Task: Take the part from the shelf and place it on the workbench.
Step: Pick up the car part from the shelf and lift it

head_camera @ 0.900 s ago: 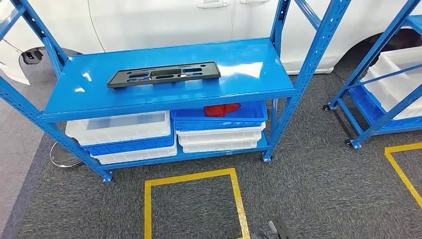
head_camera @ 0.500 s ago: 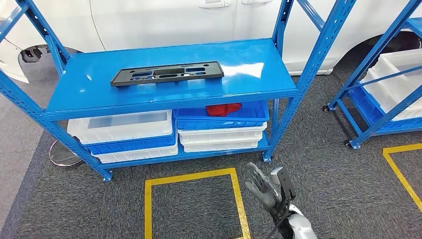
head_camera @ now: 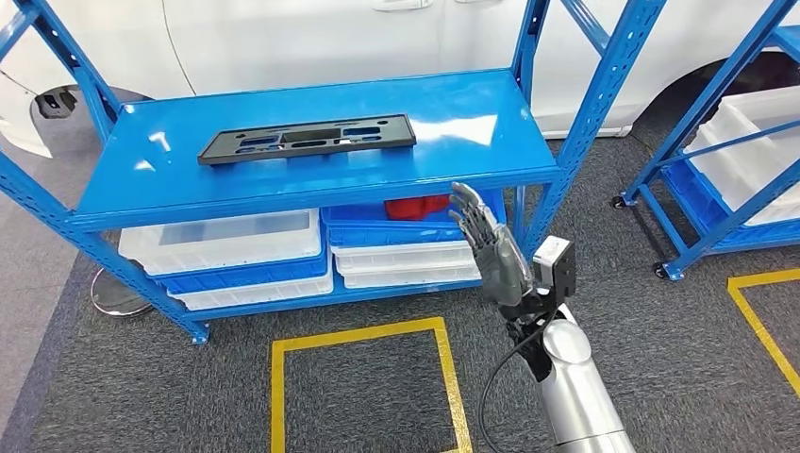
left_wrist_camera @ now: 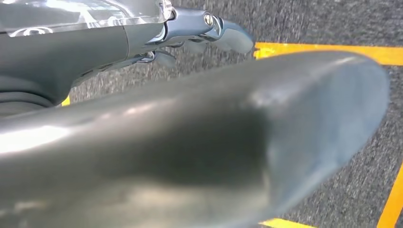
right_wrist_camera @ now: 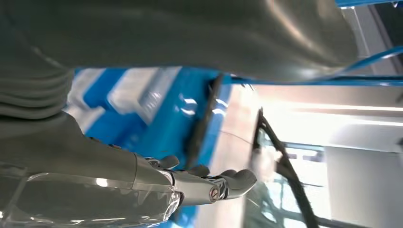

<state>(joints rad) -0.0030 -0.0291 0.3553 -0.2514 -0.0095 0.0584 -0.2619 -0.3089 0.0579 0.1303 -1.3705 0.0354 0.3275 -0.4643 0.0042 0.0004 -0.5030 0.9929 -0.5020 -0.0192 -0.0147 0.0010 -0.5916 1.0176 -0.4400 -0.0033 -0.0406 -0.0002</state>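
No readable text, labels or numbers anywhere (wrist views blurred).

We see the flat black slotted plastic part (head_camera: pixel 307 139) lying on the blue metal shelf (head_camera: pixel 283 184) near its middle; our right hand (head_camera: pixel 491 250) hangs before its front edge, near the front-right corner.

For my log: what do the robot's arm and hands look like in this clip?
The right arm is a smooth silver tube ending in a dark grey wrist, with a black cable looping alongside. A small light-grey box sits at the wrist. The right hand has dark metallic segmented fingers. In the left wrist view, the left hand shows a grey ribbed cover, a thick grey thumb and bluish-grey fingers.
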